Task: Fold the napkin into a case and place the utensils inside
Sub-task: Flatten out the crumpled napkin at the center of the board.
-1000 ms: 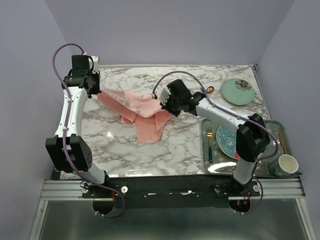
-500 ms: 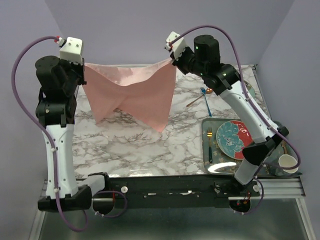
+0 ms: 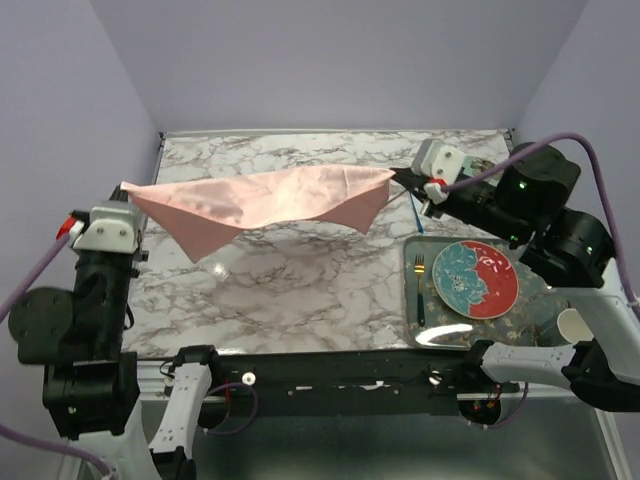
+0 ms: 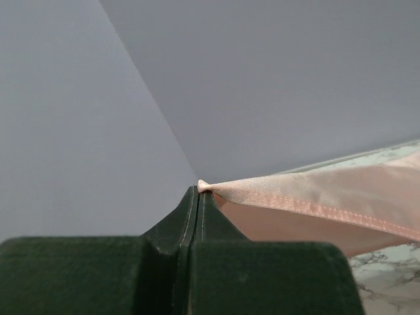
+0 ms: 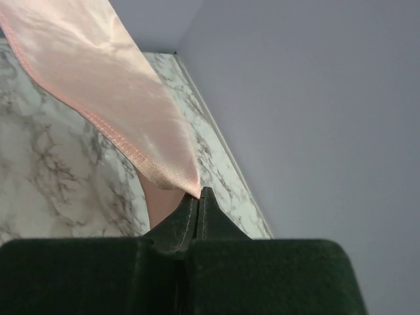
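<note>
The salmon-pink napkin (image 3: 270, 195) hangs spread in the air above the marble table (image 3: 300, 290), pulled out between my two grippers. My left gripper (image 3: 125, 188) is shut on its left corner. My right gripper (image 3: 398, 176) is shut on its right corner. A loose corner droops at the lower left. In the left wrist view the closed tips (image 4: 199, 191) pinch the hemmed napkin corner (image 4: 315, 197). In the right wrist view the closed tips (image 5: 200, 194) pinch the other napkin corner (image 5: 105, 72). The small dark blue fork (image 3: 417, 216) lies on the table under the right gripper. The spoon is mostly hidden.
A patterned tray (image 3: 415, 325) at the right holds a red and teal plate (image 3: 475, 278) and a gold-headed fork with a teal handle (image 3: 419, 290). A white cup (image 3: 572, 326) stands at the tray's far right. The right arm (image 3: 530, 200) reaches over the tray.
Both arms lifted the napkin off the table, then swung back and spread apart. The cloth went from a crumpled heap to hanging, and now to stretched wide and flatter.
</note>
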Available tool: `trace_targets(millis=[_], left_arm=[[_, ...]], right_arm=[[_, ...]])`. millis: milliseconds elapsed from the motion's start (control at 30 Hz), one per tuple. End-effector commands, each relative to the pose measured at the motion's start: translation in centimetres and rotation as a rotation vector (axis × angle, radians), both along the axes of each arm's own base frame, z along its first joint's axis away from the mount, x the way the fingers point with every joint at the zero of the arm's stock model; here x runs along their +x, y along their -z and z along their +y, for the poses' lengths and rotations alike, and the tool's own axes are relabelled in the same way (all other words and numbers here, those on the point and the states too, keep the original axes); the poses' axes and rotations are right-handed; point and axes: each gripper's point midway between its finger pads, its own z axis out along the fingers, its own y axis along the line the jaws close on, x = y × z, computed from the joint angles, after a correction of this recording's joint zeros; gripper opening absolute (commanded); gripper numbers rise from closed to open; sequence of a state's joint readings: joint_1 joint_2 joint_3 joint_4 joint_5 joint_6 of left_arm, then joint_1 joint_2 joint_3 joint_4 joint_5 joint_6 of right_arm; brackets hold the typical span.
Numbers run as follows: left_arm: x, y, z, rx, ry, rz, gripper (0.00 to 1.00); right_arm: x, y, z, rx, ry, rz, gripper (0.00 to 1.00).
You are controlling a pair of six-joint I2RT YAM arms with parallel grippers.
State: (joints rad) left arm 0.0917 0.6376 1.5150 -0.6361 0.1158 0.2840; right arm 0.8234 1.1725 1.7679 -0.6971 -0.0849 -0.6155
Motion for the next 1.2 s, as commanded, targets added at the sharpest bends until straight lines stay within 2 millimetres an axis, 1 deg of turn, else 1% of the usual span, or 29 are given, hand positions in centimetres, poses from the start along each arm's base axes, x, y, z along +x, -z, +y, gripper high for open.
trace_targets(millis=[0, 33, 100, 167, 200, 300, 367, 433, 467, 500, 533, 567, 600, 633, 667, 700, 733, 800, 833, 867, 900, 933, 967, 1000, 1033, 1067, 1100, 1133, 1167], left_arm=[[-4.3, -0.5, -0.4, 0.003, 0.001, -0.048, 0.0], [-5.3, -0.7, -0.4, -0.008, -0.006, -0.068, 0.0], [-5.9, -0.7, -0.2, -0.015, -0.018, -0.076, 0.0], [-5.8, -0.4, -0.5, -0.01, -0.003, -0.063, 0.0], [-5.7, -0.4, -0.4, -0.013, -0.005, -0.056, 0.0], [-3.2, 0.6, 0.4, -0.025, -0.04, 0.005, 0.0], [-0.6, 1.7, 1.4, -0.038, -0.079, 0.067, 0.0], [2.7, 3.4, 2.2, -0.047, -0.109, 0.129, 0.0], [3.6, 4.1, 2.8, -0.052, -0.139, 0.145, 0.0], [5.2, 5.7, 3.1, -0.057, -0.146, 0.186, 0.0], [7.1, 6.2, 3.3, -0.063, -0.15, 0.2, 0.0], [8.3, 7.0, 3.4, -0.068, -0.148, 0.223, 0.0], [9.7, 8.6, 3.4, -0.077, -0.142, 0.262, 0.0], [12.0, 9.6, 3.5, -0.079, -0.138, 0.291, 0.0], [13.2, 10.6, 3.6, -0.08, -0.136, 0.315, 0.0], [14.6, 12.6, 3.7, -0.075, -0.135, 0.359, 0.0], [16.9, 14.3, 4.0, -0.071, -0.142, 0.39, 0.0], [19.3, 17.3, 4.6, -0.059, -0.157, 0.456, 0.0], [21.7, 19.7, 4.9, -0.045, -0.159, 0.506, 0.0], [22.9, 21.0, 5.1, -0.039, -0.165, 0.53, 0.0], [24.1, 22.1, 5.3, -0.027, -0.165, 0.552, 0.0], [26.4, 24.9, 5.6, -0.022, -0.166, 0.6, 0.0], [27.6, 26.3, 5.8, -0.016, -0.168, 0.626, 0.0], [29.0, 26.3, 6.0, -0.012, -0.176, 0.625, 0.0], [30.9, 30.2, 6.3, -0.011, -0.177, 0.715, 0.0], [32.0, 31.6, 6.5, -0.021, -0.181, 0.747, 0.0], [34.1, 30.5, 6.6, -0.026, -0.185, 0.726, 0.0], [35.3, 35.1, 6.8, -0.035, -0.187, 0.832, 0.0], [36.4, 36.0, 6.9, -0.044, -0.187, 0.852, 0.0]], right_arm=[[-4.4, 1.2, -0.6, -0.024, -0.078, 0.074, 0.01], [-5.0, 1.0, -0.4, -0.017, -0.098, 0.085, 0.01], [-5.3, 0.4, -0.3, 0.007, -0.092, 0.114, 0.01], [-5.2, -0.7, -0.4, 0.032, -0.074, 0.127, 0.01], [-4.5, -0.4, 0.2, 0.023, -0.056, 0.144, 0.01], [-2.4, 0.5, 0.6, 0.004, 0.033, 0.162, 0.01], [-0.6, 1.5, 0.9, -0.018, 0.102, 0.153, 0.01], [1.6, 4.2, 1.7, -0.074, 0.152, 0.181, 0.01], [2.6, 4.6, 2.1, -0.071, 0.164, 0.18, 0.01], [3.8, 5.7, 2.3, -0.088, 0.185, 0.194, 0.01], [6.2, 8.4, 2.1, -0.122, 0.235, 0.238, 0.01], [7.7, 9.2, 2.5, -0.113, 0.241, 0.254, 0.01], [9.1, 10.4, 2.4, -0.114, 0.262, 0.287, 0.01], [11.3, 11.1, 1.3, -0.109, 0.308, 0.306, 0.01], [13.1, 13.6, 2.4, -0.139, 0.298, 0.352, 0.01], [14.3, 14.6, 2.6, -0.147, 0.305, 0.368, 0.01], [15.9, 15.8, 2.1, -0.162, 0.331, 0.386, 0.01], [18.4, 19.2, 3.9, -0.209, 0.293, 0.435, 0.01], [19.4, 20.1, 4.2, -0.219, 0.292, 0.449, 0.01], [20.3, 19.7, 4.9, -0.204, 0.28, 0.44, 0.01], [22.1, 23.2, 5.7, -0.247, 0.282, 0.487, 0.01], [23.0, 24.3, 6.1, -0.257, 0.287, 0.5, 0.01], [24.0, 26.0, 6.3, -0.277, 0.296, 0.52, 0.01], [26.0, 27.6, 7.3, -0.288, 0.302, 0.522, 0.01], [27.0, 29.2, 7.6, -0.306, 0.313, 0.533, 0.01], [28.2, 30.0, 7.6, -0.314, 0.335, 0.531, 0.01], [29.2, 30.5, 7.7, -0.315, 0.35, 0.521, 0.01], [31.1, 32.1, 8.2, -0.317, 0.371, 0.512, 0.02], [32.6, 32.4, 7.7, -0.317, 0.43, 0.476, 0.06]])
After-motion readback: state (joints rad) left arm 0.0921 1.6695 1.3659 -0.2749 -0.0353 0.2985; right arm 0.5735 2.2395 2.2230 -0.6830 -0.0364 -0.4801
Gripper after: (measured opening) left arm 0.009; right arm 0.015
